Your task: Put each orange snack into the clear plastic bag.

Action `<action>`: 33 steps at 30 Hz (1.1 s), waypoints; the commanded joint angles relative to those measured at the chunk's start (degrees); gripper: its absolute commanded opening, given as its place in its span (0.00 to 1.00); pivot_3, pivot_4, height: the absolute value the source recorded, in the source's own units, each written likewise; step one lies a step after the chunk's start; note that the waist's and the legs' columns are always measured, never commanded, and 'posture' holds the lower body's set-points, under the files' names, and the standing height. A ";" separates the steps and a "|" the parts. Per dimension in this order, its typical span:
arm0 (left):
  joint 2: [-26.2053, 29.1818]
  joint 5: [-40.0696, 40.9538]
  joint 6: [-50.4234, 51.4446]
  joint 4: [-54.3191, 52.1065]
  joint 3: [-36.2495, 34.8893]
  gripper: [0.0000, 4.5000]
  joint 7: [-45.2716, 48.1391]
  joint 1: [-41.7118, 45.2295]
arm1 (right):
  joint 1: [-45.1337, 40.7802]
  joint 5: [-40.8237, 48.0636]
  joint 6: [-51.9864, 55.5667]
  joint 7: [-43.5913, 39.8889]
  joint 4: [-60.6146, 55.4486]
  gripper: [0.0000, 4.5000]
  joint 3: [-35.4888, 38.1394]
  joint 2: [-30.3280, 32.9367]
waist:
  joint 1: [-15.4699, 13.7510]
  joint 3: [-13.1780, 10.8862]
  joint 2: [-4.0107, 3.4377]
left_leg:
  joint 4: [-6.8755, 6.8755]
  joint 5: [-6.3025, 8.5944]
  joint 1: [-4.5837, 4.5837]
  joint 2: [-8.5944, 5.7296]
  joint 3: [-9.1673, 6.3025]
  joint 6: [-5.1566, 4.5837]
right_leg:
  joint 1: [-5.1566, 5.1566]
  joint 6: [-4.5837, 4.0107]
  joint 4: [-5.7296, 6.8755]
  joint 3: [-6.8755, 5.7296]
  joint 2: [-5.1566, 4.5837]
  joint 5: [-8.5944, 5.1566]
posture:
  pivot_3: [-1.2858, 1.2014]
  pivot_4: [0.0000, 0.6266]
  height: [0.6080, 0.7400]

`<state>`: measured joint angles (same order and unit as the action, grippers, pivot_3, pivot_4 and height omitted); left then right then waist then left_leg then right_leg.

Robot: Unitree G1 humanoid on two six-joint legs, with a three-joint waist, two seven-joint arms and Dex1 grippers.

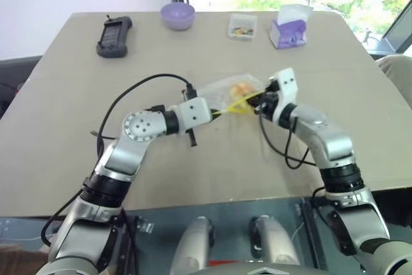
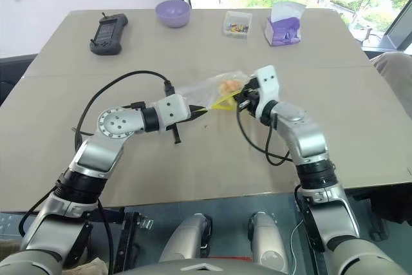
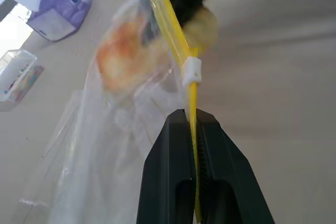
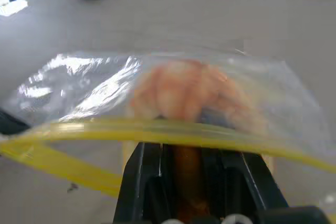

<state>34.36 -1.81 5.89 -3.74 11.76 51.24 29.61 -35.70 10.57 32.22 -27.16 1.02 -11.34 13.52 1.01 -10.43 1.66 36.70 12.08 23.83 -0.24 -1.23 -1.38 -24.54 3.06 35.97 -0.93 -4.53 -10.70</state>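
Clear plastic bag (image 1: 222,89) lengthwise between claws, left claw (image 3: 193,129) clamping its yellow strip, right claw gripping the orange snack.

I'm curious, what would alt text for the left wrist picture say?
Two black fingers of the left gripper pinch the yellow zip strip of a clear plastic bag, with an orange snack seen through the plastic. A purple-and-white tissue pack sits on the table behind.

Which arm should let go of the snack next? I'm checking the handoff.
Right: its end effector holds the orange snack through the bag mouth, while the left end effector pinches the clear plastic bag.
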 commanded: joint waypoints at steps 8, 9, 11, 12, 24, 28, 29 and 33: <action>-0.56 3.47 0.90 -3.70 -1.60 0.00 1.21 -0.38 | -2.99 4.21 2.79 1.42 1.40 0.16 6.07 -5.64 | -0.16 0.00 0.00 | 0.00 0.00 0.01 0.00 -0.02 0.00 | 0.01 -0.01 0.00 0.00 -0.01 0.00 | 0.52 0.24 1.00; -0.73 4.15 1.26 -3.78 -1.87 0.00 1.27 -0.48 | -3.25 4.63 3.48 1.65 1.89 0.16 6.72 -5.92 | -0.20 0.00 0.00 | 0.00 0.00 0.01 0.00 -0.02 0.00 | 0.01 -0.01 0.00 -0.01 0.00 0.00 | 0.52 0.24 1.00; -1.00 5.22 1.75 -3.93 -2.17 0.00 1.28 -0.61 | -3.60 5.76 4.98 1.93 2.82 0.16 7.95 -6.44 | -0.21 0.00 0.00 | 0.00 0.00 0.01 0.00 -0.03 0.00 | 0.01 -0.01 -0.01 -0.01 -0.01 0.00 | 0.52 0.24 1.00; -1.17 5.83 2.20 -4.04 -2.41 0.00 1.14 -0.70 | -3.65 6.01 5.34 1.80 3.19 0.16 8.27 -6.45 | -0.18 0.00 0.00 | 0.00 0.00 0.01 0.00 -0.03 0.00 | 0.01 -0.01 -0.01 -0.01 -0.01 0.00 | 0.52 0.24 1.00; -2.74 8.27 12.88 -0.03 -7.11 0.00 -5.50 1.95 | -2.34 1.80 0.20 -2.11 -1.17 0.75 4.97 0.30 | -0.20 -0.01 -0.01 | 0.00 0.00 0.00 -0.01 -0.03 0.00 | 0.01 0.00 0.00 -0.01 -0.01 0.00 | 0.52 0.24 1.00; -4.55 10.02 17.10 2.63 -8.73 0.00 -7.58 5.12 | 0.43 1.91 -1.95 -5.48 -7.19 0.75 5.16 5.08 | -0.22 -0.01 -0.01 | 0.01 0.00 0.03 -0.03 -0.04 0.00 | 0.01 0.01 -0.03 -0.04 -0.02 0.00 | 0.52 0.24 1.00; -4.95 10.51 18.04 2.92 -9.19 0.00 -7.99 5.85 | 1.22 2.08 -2.40 -6.17 -8.39 0.75 5.43 6.05 | -0.24 0.00 0.00 | 0.01 0.00 0.03 -0.03 -0.06 0.00 | 0.02 0.01 -0.02 -0.04 -0.02 0.00 | 0.52 0.24 1.00; -5.64 12.08 20.69 3.68 -10.32 0.00 -8.72 7.94 | 4.53 -1.47 -8.40 -8.74 -12.26 0.87 4.02 11.47 | -0.23 0.00 0.00 | 0.02 0.00 0.03 -0.03 -0.05 0.00 | 0.02 0.01 -0.03 -0.04 -0.02 0.00 | 0.52 0.24 1.00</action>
<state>28.71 9.09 25.92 0.73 2.80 43.13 36.05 -31.21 10.33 27.09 -35.17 -7.98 -7.70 24.03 0.78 -10.43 1.66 36.72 12.08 23.86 -0.27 -1.27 -1.38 -24.52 3.06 35.95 -0.96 -4.56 -10.70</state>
